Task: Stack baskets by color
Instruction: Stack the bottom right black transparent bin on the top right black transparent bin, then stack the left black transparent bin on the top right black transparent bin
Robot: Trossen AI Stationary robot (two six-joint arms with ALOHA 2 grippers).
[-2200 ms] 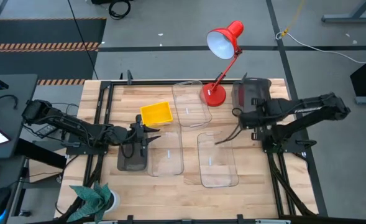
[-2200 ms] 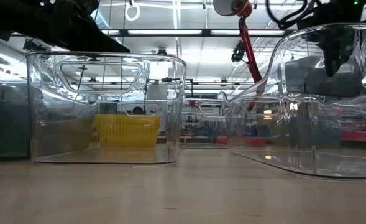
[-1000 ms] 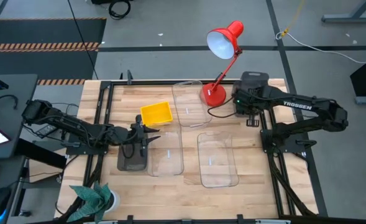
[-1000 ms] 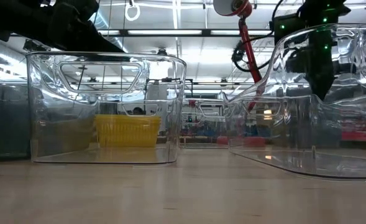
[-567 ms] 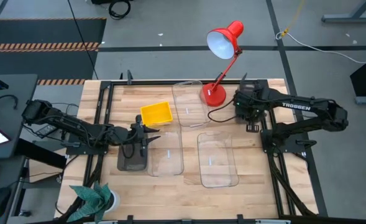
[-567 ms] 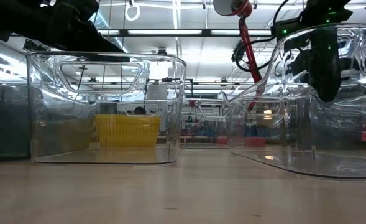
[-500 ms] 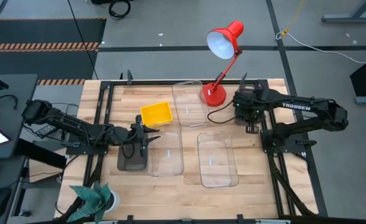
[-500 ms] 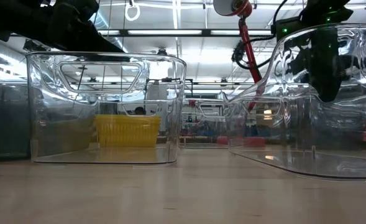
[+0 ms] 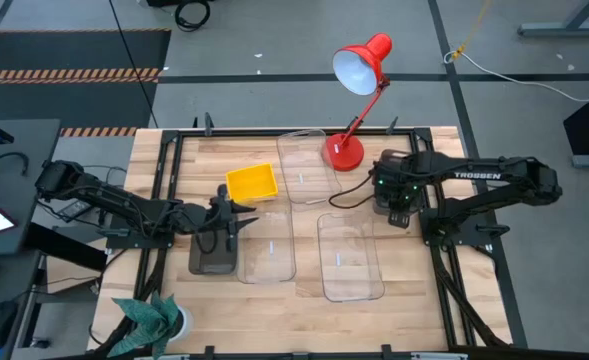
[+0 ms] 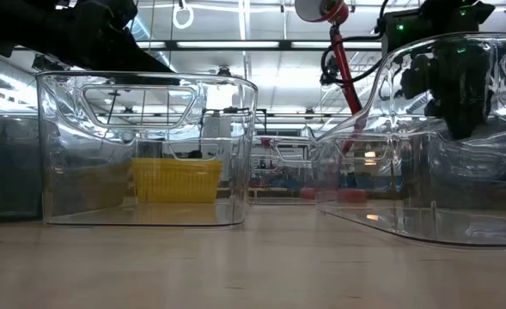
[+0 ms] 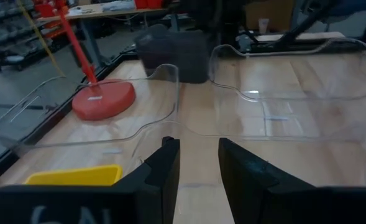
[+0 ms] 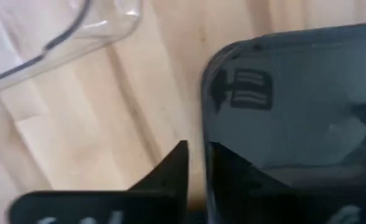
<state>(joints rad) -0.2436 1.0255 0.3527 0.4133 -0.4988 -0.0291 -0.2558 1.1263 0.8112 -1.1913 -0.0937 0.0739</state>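
right claw (image 12: 195,163): fingers straddle the rim of the dark grey basket (image 12: 294,106), narrow gap, looks like loose contact
dark grey basket: near the red lamp (image 9: 359,70)
left claw (image 11: 195,163): apart, over the edge of the clear basket (image 9: 214,255) by the yellow one

Grey floor (image 9: 274,95), hazard-striped mat (image 9: 69,72)

From my seat I see the wooden desk (image 9: 174,310) carrying a yellow basket (image 9: 251,183) left of centre, a clear basket (image 9: 305,165) beside the red lamp's base (image 9: 343,152), two more clear baskets (image 9: 270,246) (image 9: 350,257) nearer the front, a dark grey basket (image 9: 214,252) at the left, and another dark grey one (image 9: 393,183) at the right.
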